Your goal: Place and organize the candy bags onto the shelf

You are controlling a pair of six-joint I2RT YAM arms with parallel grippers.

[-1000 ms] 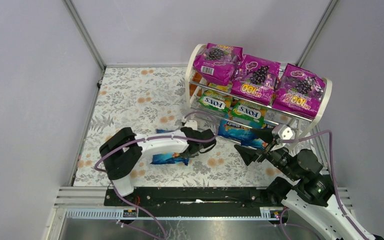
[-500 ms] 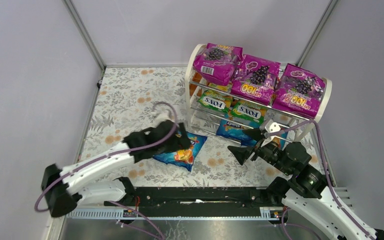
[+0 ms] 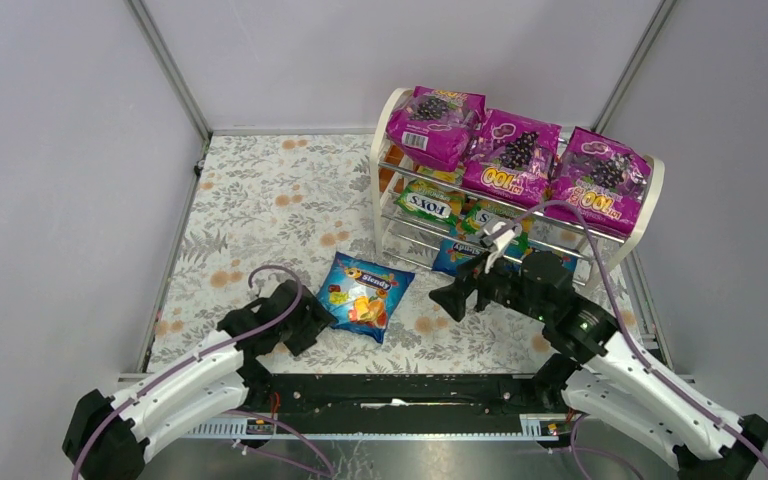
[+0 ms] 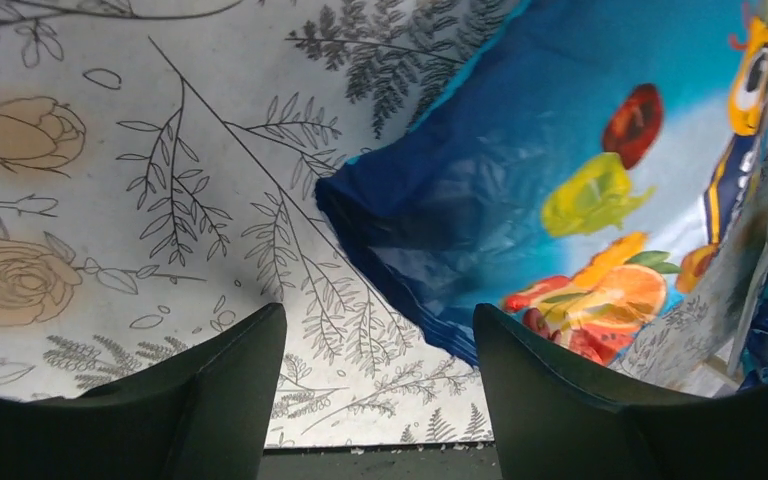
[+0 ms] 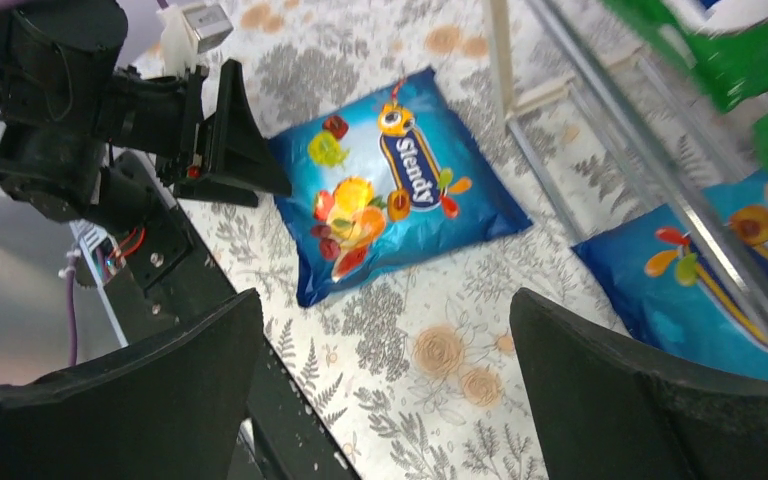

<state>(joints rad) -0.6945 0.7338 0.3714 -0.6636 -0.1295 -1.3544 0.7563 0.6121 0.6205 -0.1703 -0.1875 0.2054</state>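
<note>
Lining up the right tool [image 3: 454, 296], wide open and empty, on the blue bag [image 3: 365, 297]; left tool [image 4: 377, 318] closing beside it. I'd pinch an edge, not the middle

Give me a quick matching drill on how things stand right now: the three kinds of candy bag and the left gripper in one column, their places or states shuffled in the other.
Things:
1. magenta grape bags
2. FOX'S bags
3. loose Slendy bag
4. left gripper

Places or states:
A. flat on the floral table, off the shelf
B. open, holding nothing
C. top tier of the shelf
D. middle tier of the shelf

Pairs: 1-C, 2-D, 3-A, 4-B.
</note>
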